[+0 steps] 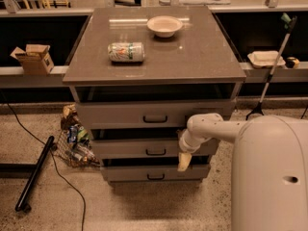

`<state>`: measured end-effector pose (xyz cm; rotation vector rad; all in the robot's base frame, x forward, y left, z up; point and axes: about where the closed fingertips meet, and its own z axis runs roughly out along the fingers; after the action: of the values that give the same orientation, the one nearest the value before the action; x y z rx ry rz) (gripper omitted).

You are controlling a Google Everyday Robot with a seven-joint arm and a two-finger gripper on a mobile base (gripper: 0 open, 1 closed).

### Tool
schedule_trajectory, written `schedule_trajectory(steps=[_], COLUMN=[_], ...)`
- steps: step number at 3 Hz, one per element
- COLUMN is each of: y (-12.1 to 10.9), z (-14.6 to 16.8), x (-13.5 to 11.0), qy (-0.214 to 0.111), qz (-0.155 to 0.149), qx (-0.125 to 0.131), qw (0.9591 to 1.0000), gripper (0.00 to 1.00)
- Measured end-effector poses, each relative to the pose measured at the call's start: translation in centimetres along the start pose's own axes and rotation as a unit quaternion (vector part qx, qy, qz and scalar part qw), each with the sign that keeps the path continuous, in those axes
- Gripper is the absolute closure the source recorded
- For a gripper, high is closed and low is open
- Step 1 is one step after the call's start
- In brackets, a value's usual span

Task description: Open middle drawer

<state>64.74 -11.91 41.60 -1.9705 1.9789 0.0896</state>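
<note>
The middle drawer (130, 149) is the second of three grey fronts in the cabinet, with a small dark loop handle (155, 152) at its centre. My gripper (184, 160) hangs in front of the right part of that drawer, pointing down, to the right of the handle and apart from it. Its pale fingertips (183, 165) reach down over the gap above the lowest drawer (144, 174). My white arm (216, 126) comes in from the right.
The top drawer (130, 113) sits above. On the cabinet top (202, 52) lie a can (126, 52) on its side and a white bowl (164, 26). A wire basket of litter (73, 139), a black pole (34, 172) and a cable lie on the floor at left. A grabber tool (272, 71) leans at right.
</note>
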Motion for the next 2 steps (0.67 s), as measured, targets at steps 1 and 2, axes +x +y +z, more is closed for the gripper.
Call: schedule_trajectory(steps=[1,2], y=[-0.1,0.8], z=[1.4,2.5], x=[0.5,0.9], qy=[0.005,0.004], qz=[0.017,0.034], qx=[-0.011,-0.023], qw=[0.9998,0.9991], gripper=[0.0,0.17])
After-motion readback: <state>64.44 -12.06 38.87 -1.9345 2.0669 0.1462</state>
